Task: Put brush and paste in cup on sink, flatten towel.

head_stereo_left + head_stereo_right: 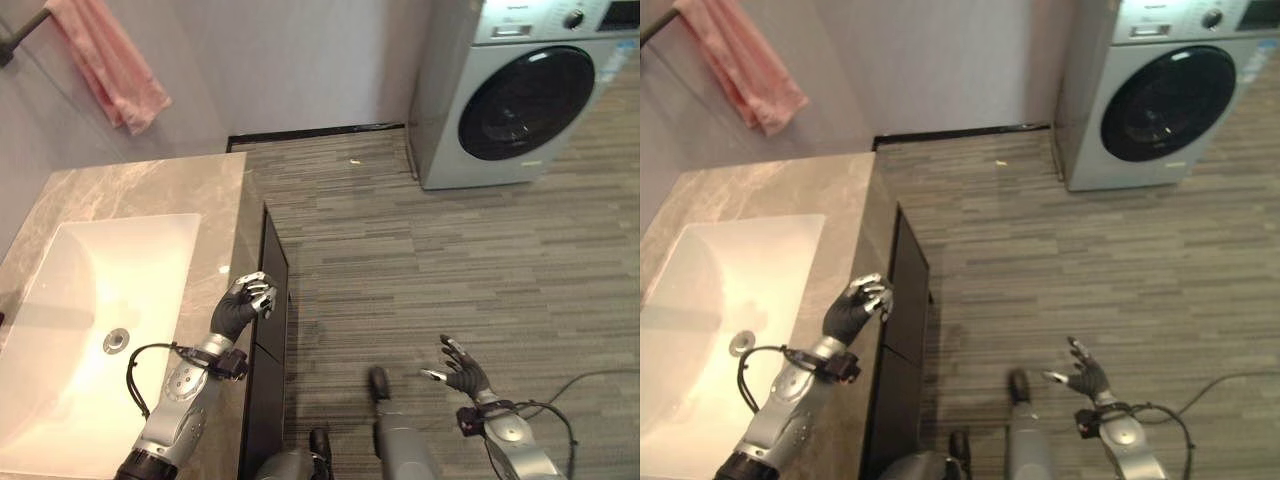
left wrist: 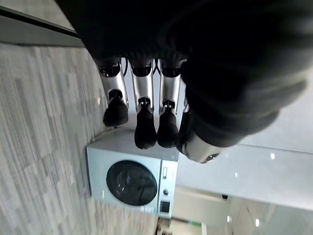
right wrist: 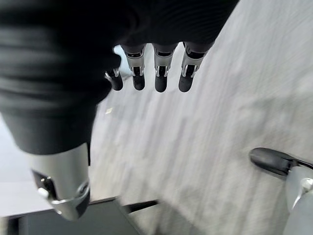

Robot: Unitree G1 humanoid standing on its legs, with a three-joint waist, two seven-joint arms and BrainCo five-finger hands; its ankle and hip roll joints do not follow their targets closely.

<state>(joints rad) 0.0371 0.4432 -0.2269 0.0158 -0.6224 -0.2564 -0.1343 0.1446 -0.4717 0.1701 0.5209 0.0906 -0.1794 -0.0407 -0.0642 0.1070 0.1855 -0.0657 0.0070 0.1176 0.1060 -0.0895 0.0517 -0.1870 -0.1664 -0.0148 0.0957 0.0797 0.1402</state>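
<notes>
A pink towel point(image 1: 108, 62) hangs bunched from a dark bar on the wall at the far left. Below it a white sink basin point(image 1: 100, 300) is set in a grey marble counter point(image 1: 150, 185). My left hand point(image 1: 245, 300) hovers over the counter's right edge, beside the basin; its fingers point(image 2: 142, 112) are relaxed and hold nothing. High over the wooden floor at the right, my right hand point(image 1: 463, 368) is open and empty, its fingers point(image 3: 159, 73) spread.
A silver washing machine point(image 1: 530, 90) with a round dark door stands at the far right against the wall. The dark cabinet front point(image 1: 268, 330) drops from the counter's right edge. A metal drain point(image 1: 116, 340) sits in the basin.
</notes>
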